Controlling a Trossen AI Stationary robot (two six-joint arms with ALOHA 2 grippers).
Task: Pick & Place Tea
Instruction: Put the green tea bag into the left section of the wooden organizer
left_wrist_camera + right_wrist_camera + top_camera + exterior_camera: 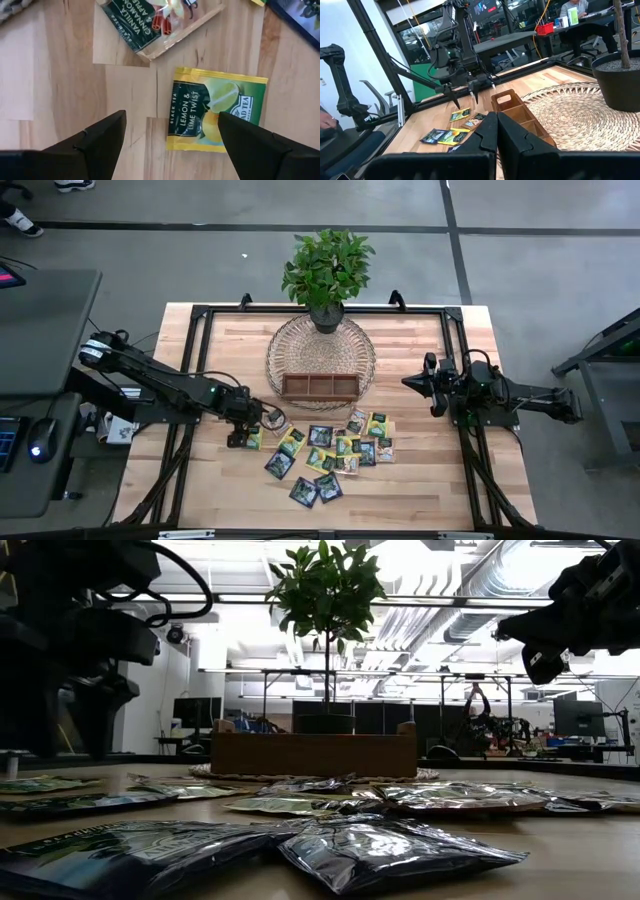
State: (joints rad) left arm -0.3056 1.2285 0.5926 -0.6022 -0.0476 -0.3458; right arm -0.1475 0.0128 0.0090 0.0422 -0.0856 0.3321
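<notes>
While the left gripper (pixel 170 137) hangs wide open and empty just above a yellow-green lemon and lime tea sachet (pixel 215 110), the other tea sachets (pixel 335 452) lie scattered on the table (pixel 420 480) nearby. Beyond them the wooden tray (pixel 319 386) sits on a woven mat (pixel 290 345) by the potted plant (pixel 326 270); the right gripper (pixel 412 382) waits pinched shut, holding nothing, above the table's right side.

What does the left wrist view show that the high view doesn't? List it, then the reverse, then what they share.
Left wrist only: the print on the yellow sachet, "Lemon & Lime Twist", and a "Vanilla Cinnamon" sachet beside it.

High only: the tray on the woven mat, the plant, the rest of the sachets, and the shut right end effector waiting at the right.

Both: the open left end effector over the yellow sachet on the table.
</notes>
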